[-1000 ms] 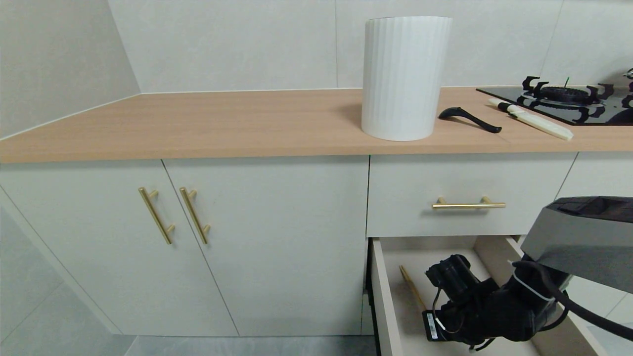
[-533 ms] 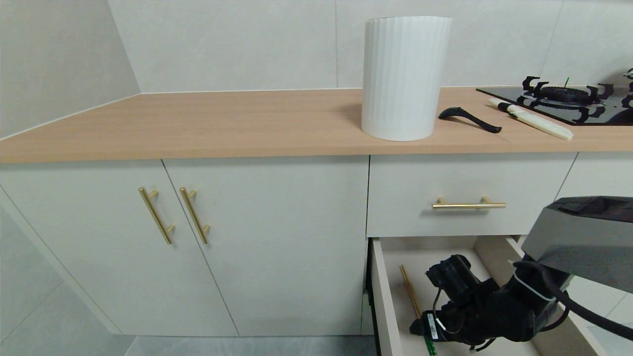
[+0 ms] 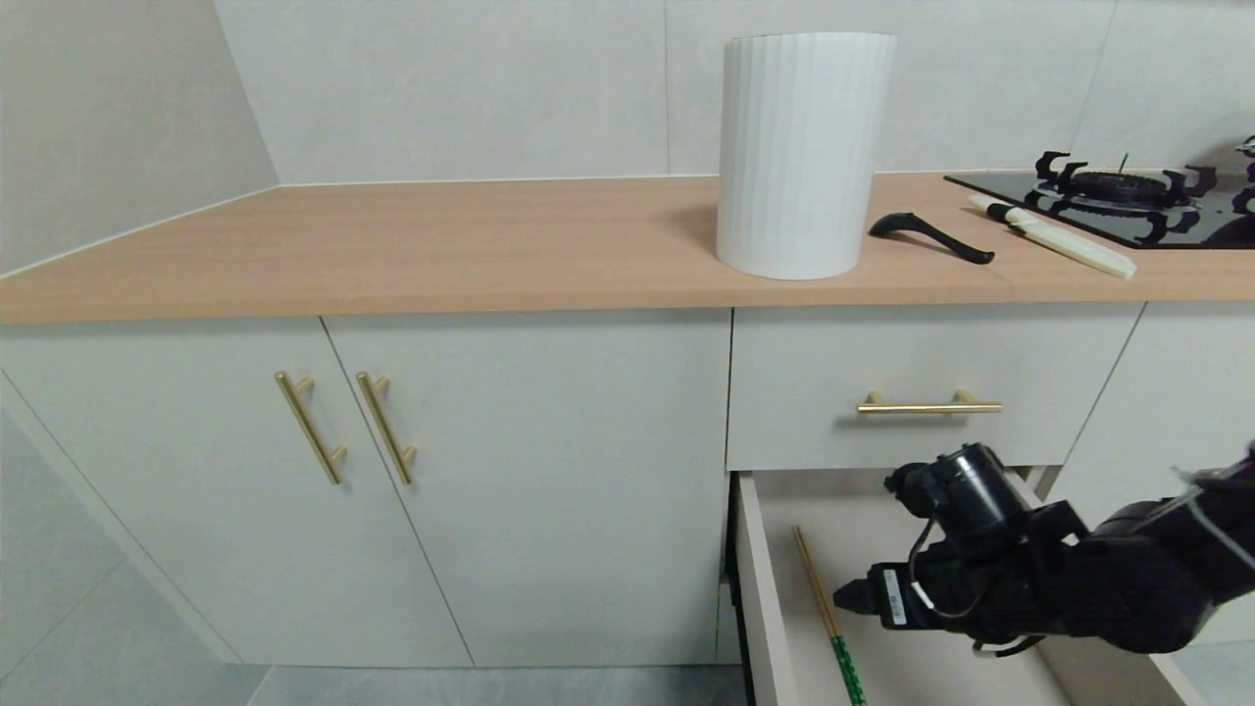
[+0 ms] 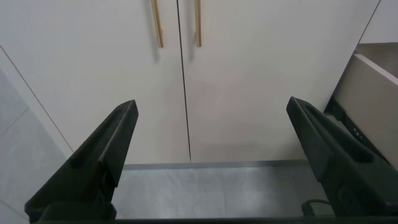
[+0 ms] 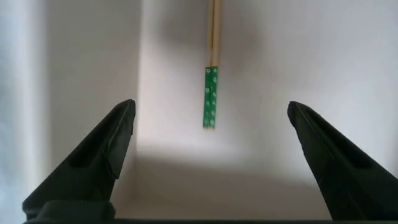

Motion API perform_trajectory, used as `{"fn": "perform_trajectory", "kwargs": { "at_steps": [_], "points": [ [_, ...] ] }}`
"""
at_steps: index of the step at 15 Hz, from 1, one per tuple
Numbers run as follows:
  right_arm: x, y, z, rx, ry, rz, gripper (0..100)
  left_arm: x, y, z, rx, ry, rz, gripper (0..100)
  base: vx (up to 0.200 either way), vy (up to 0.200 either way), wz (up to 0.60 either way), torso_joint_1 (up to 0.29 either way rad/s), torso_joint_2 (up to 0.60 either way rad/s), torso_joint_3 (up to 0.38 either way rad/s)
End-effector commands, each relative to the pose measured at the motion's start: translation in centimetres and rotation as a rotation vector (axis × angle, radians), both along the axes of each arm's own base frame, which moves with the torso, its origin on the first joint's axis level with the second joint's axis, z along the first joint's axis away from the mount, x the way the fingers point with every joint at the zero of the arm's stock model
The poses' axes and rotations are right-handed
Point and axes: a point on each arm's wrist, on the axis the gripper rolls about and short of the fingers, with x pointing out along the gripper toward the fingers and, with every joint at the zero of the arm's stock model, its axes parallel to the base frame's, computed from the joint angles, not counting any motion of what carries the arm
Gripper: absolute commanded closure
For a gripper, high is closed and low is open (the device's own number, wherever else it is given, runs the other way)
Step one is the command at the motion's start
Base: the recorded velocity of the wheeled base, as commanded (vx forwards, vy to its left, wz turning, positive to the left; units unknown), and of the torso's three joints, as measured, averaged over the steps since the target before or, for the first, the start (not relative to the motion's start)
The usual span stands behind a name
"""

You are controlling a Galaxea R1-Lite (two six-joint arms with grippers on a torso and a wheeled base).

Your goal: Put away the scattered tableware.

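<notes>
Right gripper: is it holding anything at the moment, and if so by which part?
Nothing is held. The right gripper is open over the open drawer; the chopsticks lie on the drawer floor, untouched by its fingers.

Worktop: wood-grain surface, matt and smooth. Container on it: white, vertically ribbed, matt; ceramic or plastic, not determinable from this view. Hob at the worktop's right end: glossy black glass. Cabinet doors: pale, smooth, matt. Drawer handle: brushed gold-toned metal. Chopsticks in the drawer: pale wood with green patterned ends.
</notes>
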Motion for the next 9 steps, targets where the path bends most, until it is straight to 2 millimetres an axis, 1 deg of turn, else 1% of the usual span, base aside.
{"fn": "perform_trajectory", "kwargs": {
  "at_steps": [1,3,4,7,9],
  "points": [
    [-3.1,-3.7,9.5,0.069,-0.201,-0.036,0,0.0,0.0,0.0,0.0,0.0,0.001,0,0.0,0.0,0.0,0.0,0.0,0.0],
    [-5.0,-5.2,12.9,0.083,-0.272,-0.06,0,0.0,0.0,0.0,0.0,0.0,0.001,0,0.0,0.0,0.0,0.0,0.0,0.0],
    [-5.6,-5.8,13.9,0.071,-0.303,-0.056,0,0.0,0.0,0.0,0.0,0.0,0.001,0,0.0,0.0,0.0,0.0,0.0,0.0],
    [-6.7,-7.0,15.5,0.074,-0.376,-0.074,0,0.0,0.0,0.0,0.0,0.0,0.001,0,0.0,0.0,0.0,0.0,0.0,0.0],
    [-6.9,-7.3,15.7,0.045,-0.394,-0.054,0,0.0,0.0,0.0,0.0,0.0,0.001,0,0.0,0.0,0.0,0.0,0.0,0.0]
  ]
}}
